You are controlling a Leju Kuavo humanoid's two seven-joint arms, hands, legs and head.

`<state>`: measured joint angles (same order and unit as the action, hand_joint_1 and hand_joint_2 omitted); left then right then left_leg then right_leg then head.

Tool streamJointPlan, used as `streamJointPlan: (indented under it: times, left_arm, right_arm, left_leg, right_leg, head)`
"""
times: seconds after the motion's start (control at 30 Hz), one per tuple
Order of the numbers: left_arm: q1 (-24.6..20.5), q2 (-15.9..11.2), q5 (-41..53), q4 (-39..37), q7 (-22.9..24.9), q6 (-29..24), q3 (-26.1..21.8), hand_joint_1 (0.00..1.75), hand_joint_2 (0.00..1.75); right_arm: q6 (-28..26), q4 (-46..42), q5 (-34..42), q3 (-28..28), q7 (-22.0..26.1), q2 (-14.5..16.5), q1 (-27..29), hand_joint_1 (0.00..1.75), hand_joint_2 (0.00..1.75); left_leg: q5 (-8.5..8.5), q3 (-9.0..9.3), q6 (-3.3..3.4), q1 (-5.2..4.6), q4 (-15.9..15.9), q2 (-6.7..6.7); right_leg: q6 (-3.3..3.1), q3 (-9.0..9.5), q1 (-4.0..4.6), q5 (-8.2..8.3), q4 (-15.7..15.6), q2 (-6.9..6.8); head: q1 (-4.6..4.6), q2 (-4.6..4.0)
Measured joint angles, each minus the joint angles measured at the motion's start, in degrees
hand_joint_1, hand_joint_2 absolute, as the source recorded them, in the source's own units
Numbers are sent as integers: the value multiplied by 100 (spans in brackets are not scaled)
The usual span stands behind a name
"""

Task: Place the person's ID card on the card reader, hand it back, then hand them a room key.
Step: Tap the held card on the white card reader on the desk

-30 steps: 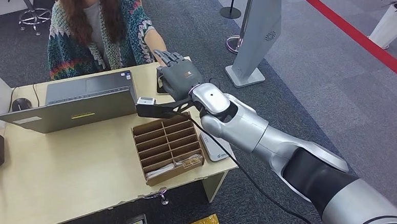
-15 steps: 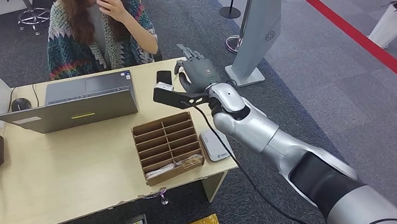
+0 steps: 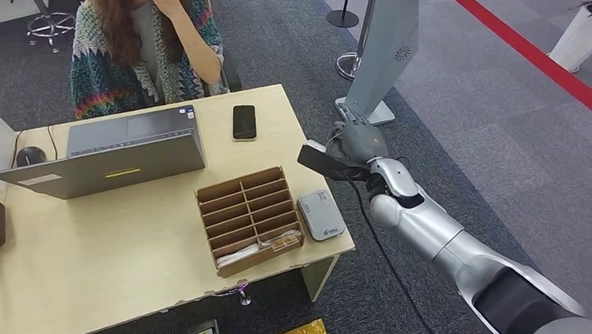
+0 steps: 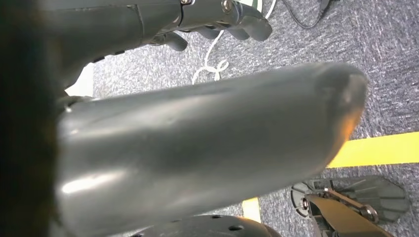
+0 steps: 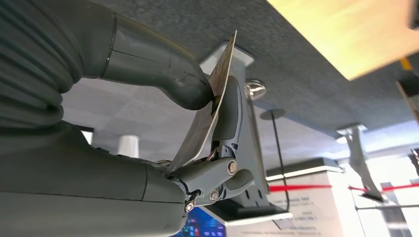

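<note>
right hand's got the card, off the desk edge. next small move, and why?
Probably swing the right hand back over the desk and lower the ID card flat onto the card reader. The card is pinched between thumb and fingers, the hand is beyond the desk's edge, and the reader lies bare beside the cardboard organizer.

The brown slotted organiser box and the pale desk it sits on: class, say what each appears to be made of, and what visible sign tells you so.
The brown slotted organiser box looks like matte corrugated cardboard: thin folded dividers and raw brown edges. The pale desk looks like light wood-effect laminate or plywood: smooth, faintly grained, with a chipped, ragged front edge; which one is unclear.
</note>
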<state>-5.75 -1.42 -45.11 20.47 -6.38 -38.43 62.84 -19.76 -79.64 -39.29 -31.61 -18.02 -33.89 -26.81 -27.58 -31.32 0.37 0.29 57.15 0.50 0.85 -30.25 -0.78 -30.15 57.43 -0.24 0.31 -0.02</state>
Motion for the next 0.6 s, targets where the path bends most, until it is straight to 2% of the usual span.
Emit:
streamJointPlan:
  times: [0.23, 0.6]
  left_arm:
    - [-5, 0, -46, -6, 0, 6, 0, 0, 0]
    - [-10, -1, -115, -10, 0, 5, 0, 0, 0]
  right_arm:
    - [328, -195, -68, 346, -52, -127, 636, 175, 175]
    - [672, -228, -31, 461, 109, -68, 1166, 175, 175]
  left_leg:
    - [-4, 1, -5, 1, -1, -3]
    - [-4, 0, -5, 1, -1, -3]
  right_leg:
    - [0, 0, 1, 0, 0, 5]
    - [0, 0, 1, 0, 1, 6]
  head:
    - [1, -1]
    - [-1, 0]
